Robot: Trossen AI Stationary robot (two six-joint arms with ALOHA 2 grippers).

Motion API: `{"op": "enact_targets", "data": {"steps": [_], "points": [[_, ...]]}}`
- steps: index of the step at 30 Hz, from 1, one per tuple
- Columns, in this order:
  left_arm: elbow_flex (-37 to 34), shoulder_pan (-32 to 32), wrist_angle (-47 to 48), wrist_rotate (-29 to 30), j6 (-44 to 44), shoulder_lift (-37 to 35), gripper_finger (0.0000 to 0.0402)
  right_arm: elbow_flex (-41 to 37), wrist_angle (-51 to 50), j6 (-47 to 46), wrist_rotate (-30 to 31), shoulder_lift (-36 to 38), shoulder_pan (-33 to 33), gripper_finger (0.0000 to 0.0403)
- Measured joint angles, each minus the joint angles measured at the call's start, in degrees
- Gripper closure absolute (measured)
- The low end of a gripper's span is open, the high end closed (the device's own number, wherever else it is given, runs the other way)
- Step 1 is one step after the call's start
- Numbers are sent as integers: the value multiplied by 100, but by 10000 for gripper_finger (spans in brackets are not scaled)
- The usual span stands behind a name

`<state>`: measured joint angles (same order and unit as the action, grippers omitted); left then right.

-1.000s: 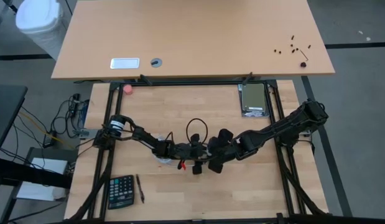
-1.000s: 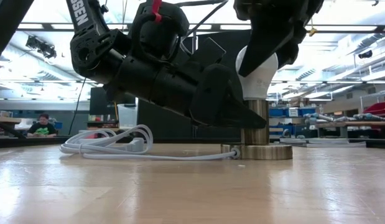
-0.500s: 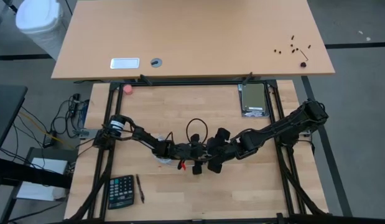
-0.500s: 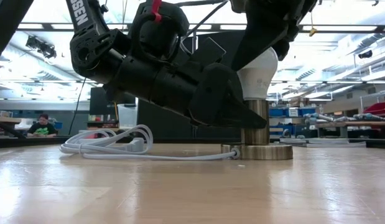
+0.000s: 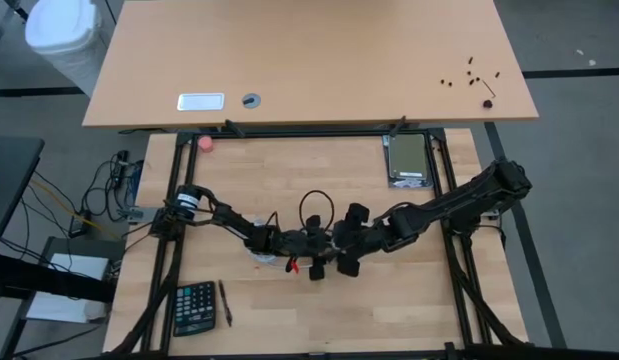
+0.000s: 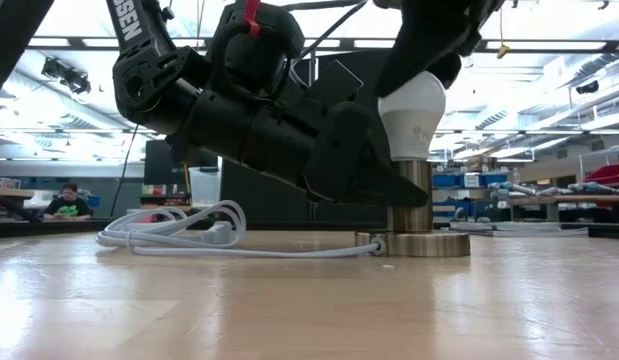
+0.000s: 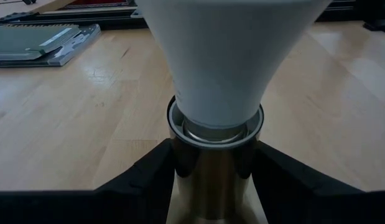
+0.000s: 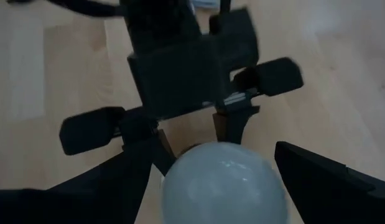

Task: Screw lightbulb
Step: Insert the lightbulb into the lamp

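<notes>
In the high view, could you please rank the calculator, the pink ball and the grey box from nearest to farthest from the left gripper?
From the left gripper:
1. Grey box, back right.
2. Calculator, front left; only slightly farther than the box.
3. Pink ball, back left.

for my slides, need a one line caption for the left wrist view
Left gripper clamps the brass socket while the white lightbulb sits in its collar.

One lightbulb (image 6: 413, 115), one calculator (image 5: 194, 307), one pen (image 5: 225, 302).
</notes>
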<state>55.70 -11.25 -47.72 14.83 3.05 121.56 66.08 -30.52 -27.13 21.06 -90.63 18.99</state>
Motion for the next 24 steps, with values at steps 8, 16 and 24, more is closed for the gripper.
{"op": "enact_targets", "data": {"steps": [8,16,24], "points": [[1,0,6,0,0,0,203,0,-40,186,9,385,-1,57],[0,0,9,0,0,0,203,0,-190,280,31,993,34,62],[7,0,76,0,20,-9,203,-268,-1472,-674,727,1561,608,67]]}}
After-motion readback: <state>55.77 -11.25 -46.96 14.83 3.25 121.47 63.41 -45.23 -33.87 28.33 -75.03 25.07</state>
